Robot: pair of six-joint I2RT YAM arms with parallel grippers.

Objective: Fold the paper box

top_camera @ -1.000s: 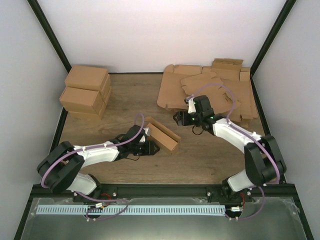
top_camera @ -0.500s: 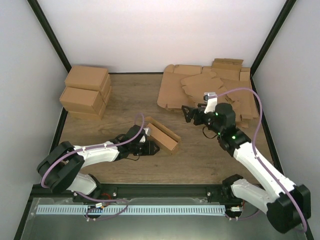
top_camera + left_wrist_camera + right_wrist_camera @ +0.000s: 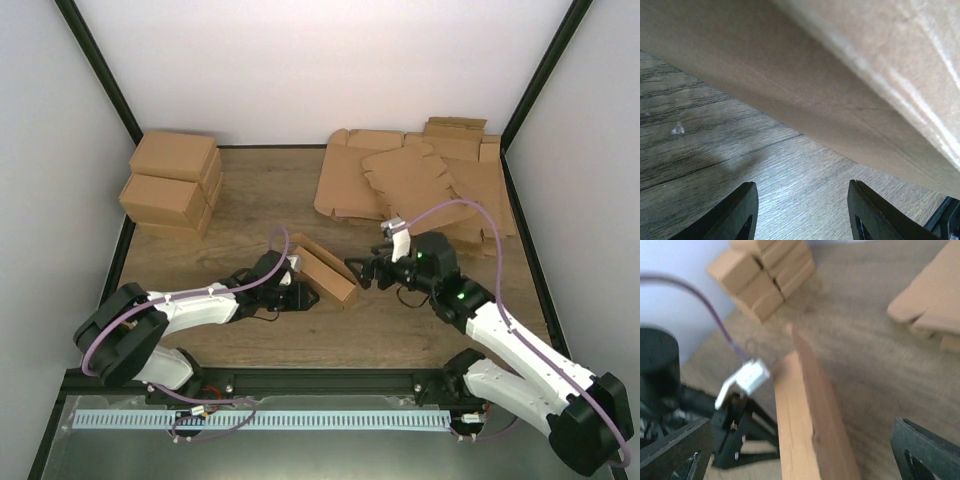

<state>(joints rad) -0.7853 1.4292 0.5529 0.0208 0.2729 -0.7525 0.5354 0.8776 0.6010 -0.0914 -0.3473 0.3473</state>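
Paper box crowds the left wrist view, edges cut off — left claw, right claw both spread, empty.

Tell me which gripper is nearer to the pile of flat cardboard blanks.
Right. The right gripper is in front of the blanks' left corner; the left gripper is farther, beyond the paper box.

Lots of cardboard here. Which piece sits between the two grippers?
The half-folded box mid-table; the flat sheets lie back right, the closed cartons back left.
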